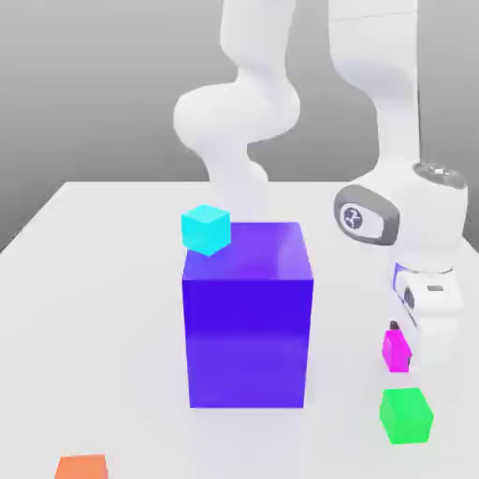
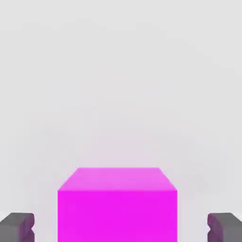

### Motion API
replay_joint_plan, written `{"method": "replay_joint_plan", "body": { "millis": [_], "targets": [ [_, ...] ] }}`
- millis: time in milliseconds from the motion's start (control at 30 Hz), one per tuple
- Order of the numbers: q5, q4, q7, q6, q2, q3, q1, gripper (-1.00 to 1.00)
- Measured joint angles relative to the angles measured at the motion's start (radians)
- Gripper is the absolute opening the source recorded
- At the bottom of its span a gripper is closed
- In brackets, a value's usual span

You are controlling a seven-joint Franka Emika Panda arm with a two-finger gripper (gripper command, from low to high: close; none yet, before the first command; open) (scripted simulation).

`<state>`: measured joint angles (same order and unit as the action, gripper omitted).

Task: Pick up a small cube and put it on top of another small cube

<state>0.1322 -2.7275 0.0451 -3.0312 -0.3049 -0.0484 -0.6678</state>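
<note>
The small magenta cube (image 1: pixel 396 351) rests on the white table (image 1: pixel 94 309) on the exterior view's right. My gripper (image 1: pixel 400 344) is lowered around it, the white hand directly above. In the hand view the small cube (image 2: pixel 117 205) sits between the two dark fingertips (image 2: pixel 16 228), with a gap of bare table on each side, so the gripper (image 2: pixel 121 228) is open and touches nothing. A green small cube (image 1: pixel 406 415) lies on the table just in front of the magenta one. A cyan small cube (image 1: pixel 206 229) shows at the far left top corner of the big block.
A big blue-purple block (image 1: pixel 246 318) stands mid-table, to the left of my gripper. The cyan cube rests on it. An orange object (image 1: pixel 82 466) pokes in at the front left edge.
</note>
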Motion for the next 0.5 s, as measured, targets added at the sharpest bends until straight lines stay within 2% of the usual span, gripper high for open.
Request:
{"method": "replay_joint_plan", "body": {
  "millis": [167, 367, 500],
  "targets": [
    [0.003, 0.001, 0.003, -0.001, -0.003, 0.002, -0.001, -1.00],
    [-0.081, -0.037, -0.062, 0.154, 0.190, -0.055, 0.036, -1.00],
    [-0.116, 0.059, -0.032, 0.277, 0.217, -0.018, 0.091, -1.00]
  ]
}}
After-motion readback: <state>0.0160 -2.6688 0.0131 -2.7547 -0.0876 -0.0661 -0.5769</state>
